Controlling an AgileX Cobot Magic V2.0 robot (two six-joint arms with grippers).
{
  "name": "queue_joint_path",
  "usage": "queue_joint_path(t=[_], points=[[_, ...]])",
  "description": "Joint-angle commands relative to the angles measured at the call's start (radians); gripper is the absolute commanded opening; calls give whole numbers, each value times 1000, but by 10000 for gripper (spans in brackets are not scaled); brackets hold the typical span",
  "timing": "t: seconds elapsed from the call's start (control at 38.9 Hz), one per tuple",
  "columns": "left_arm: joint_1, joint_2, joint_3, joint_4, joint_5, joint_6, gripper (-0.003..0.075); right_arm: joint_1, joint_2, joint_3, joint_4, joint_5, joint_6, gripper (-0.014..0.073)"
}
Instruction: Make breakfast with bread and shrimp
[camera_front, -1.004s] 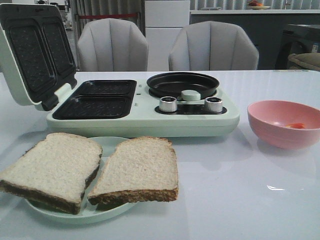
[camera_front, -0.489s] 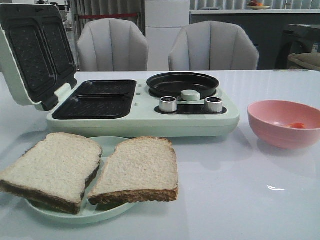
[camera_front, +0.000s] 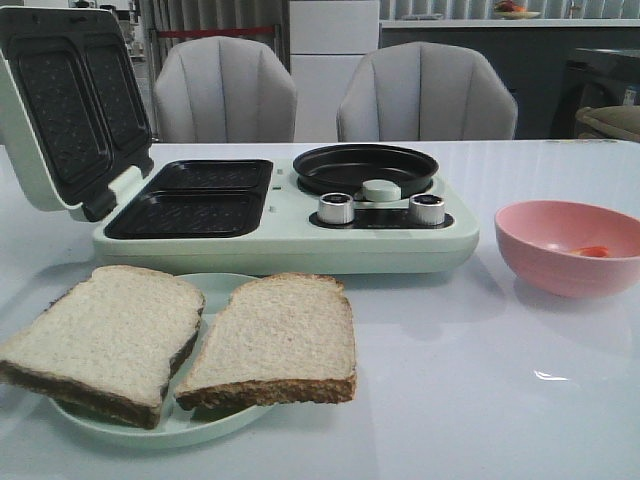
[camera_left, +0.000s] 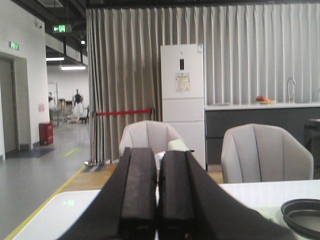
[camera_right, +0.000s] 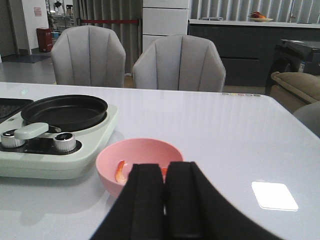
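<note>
Table (camera_front: 480, 400) first: a white glossy top carries everything, with wide bare room on its right half and along the near edge beside the plate. Behind it stand two grey chairs (camera_front: 225, 90), well clear of the work.

Next in size is the cooker (camera_front: 285, 215), a pale green unit with its lid (camera_front: 65, 110) tilted up at the left. We see two dark sandwich wells (camera_front: 195, 200) empty, and a round pan (camera_front: 365, 168) empty at the right, with two knobs (camera_front: 338, 208) in front.

Bread (camera_front: 185, 335) follows — two slices lying side by side on a pale plate (camera_front: 170, 425) just in front of the cooker, their inner edges touching or overlapping, both overhanging the rim.

To the right sits a pink bowl (camera_front: 570, 245), apart from the cooker. Shrimp (camera_right: 120, 171) lie inside it, small orange pieces at the bottom.

Smallest are the tools. The left gripper (camera_left: 157, 190) has its fingers pressed together on nothing and is held above the table, aimed over the cooker's end. The right gripper (camera_right: 165, 200) likewise has its fingers together, empty, just short of the bowl.

We judge that no step is done yet — nothing is loaded. A likely next move calls for the left fingers to part and come down on a slice's overhanging crust; the raised lid bounds the path on the left, so the lift should stay low and forward.
</note>
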Motion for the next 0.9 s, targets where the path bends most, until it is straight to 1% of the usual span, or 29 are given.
queue_joint_path(t=[0.0, 0.05, 0.1, 0.18, 0.51, 0.59, 0.64, 0.67, 0.72, 0.8, 0.85, 0.87], points=[[1, 58, -127, 16, 135, -4, 113, -5, -19, -4, -10, -78, -2, 153], [1, 93, -178, 16, 239, -4, 113, -5, -19, -4, -10, -78, -2, 153], [1, 119, -214, 16, 312, -4, 113, -5, -19, -4, -10, -78, -2, 153], [1, 146, -239, 16, 359, -4, 113, -5, -19, -4, -10, -78, -2, 153], [1, 194, -234, 25, 311, -4, 113, -5, -19, -4, -10, -78, -2, 153], [1, 201, -234, 25, 306, -4, 133, -5, -19, -4, -10, -78, -2, 153], [1, 201, -234, 25, 306, -4, 179, -5, -19, -4, -10, -78, -2, 153], [1, 201, -234, 25, 304, 0, 217, -5, -19, -4, -10, -78, -2, 153], [1, 201, -234, 25, 305, 4, 302, -5, -19, -4, -10, -78, -2, 153], [1, 201, -234, 25, 305, 4, 463, -5, -19, -4, -10, -78, -2, 153], [1, 201, -234, 25, 303, 4, 532, -5, -19, -4, -10, -78, -2, 153], [1, 201, -234, 25, 301, 4, 551, -5, -19, -4, -10, -78, -2, 153]])
